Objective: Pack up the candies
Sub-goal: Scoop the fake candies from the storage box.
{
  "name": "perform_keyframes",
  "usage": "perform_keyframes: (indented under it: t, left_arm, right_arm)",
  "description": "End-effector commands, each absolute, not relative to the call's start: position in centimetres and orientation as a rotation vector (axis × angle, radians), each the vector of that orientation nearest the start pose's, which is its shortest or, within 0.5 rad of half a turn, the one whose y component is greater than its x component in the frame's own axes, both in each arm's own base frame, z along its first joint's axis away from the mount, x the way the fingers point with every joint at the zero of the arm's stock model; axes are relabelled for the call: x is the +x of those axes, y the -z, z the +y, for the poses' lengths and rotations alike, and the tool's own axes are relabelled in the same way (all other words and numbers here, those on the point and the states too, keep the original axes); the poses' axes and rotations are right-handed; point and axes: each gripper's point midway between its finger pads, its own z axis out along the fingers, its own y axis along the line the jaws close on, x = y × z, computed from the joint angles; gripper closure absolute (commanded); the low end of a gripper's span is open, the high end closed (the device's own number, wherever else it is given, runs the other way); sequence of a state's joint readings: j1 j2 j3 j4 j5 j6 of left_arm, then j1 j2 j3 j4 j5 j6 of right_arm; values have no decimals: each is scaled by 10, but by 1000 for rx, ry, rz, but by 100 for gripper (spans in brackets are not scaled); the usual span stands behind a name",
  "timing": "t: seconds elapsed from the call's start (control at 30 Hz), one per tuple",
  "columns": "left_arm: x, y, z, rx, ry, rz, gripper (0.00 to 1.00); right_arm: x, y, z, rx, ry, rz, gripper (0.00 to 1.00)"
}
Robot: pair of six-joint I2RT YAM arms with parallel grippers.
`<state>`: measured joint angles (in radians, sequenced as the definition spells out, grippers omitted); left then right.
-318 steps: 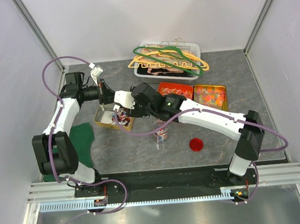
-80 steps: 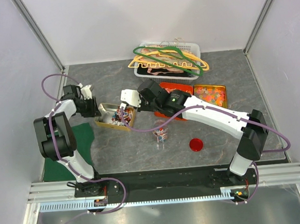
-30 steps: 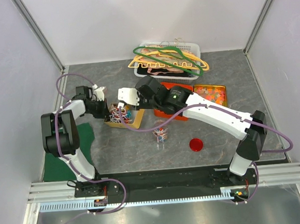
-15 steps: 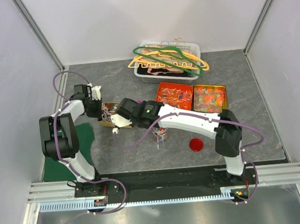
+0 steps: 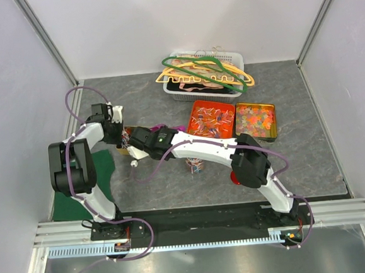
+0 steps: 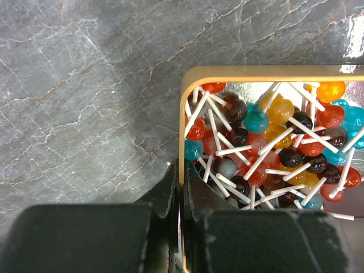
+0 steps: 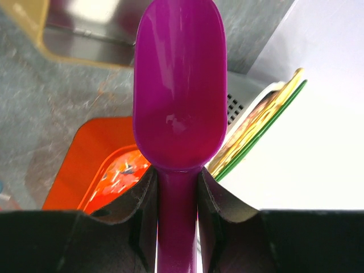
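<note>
Two hands are over the grey desk (image 5: pixel 298 159). The left hand (image 6: pixel 181 177), upper left in the top view, is clamped on the wall of a gold tin (image 6: pixel 256 74) of lollipops (image 6: pixel 267 142). The right hand (image 7: pixel 176 176) grips a purple scoop (image 7: pixel 177 85). The candies (image 5: pixel 210 118) fill an orange tin (image 5: pixel 196 105) at centre.

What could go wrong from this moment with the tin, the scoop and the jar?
1. The left claw pinches only the thin wall of the tin; it may slip or tip, spilling lollipops.
2. They lie tangled, so the empty scoop in the right claw may drag a clump over the rim.
3. The right arm reaches just past the glass jar; it could knock it over.
</note>
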<state>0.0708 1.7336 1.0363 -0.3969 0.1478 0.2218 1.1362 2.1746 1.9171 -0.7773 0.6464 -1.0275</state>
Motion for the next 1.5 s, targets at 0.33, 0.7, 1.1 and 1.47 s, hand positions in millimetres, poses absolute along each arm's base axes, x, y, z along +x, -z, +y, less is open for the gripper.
perform_keyframes:
  t: [0.33,0.7,1.1,1.47]
  left_arm:
    - [391,-72,7,222,7,2427,98]
    - [392,-80,7,232,-29,2388,98]
    - [391,-93,3,232,-16,2339,98]
    - [390,-98,4,220,-18,2322,98]
  right_arm:
    - [344,-140,417,-2067,806,1346,100]
    - [320,-126,412,-2238,591,1427,100]
    - [314,-100,410,-2374,505,1459,100]
    - [308,-89,442,-2262,421,1502,100]
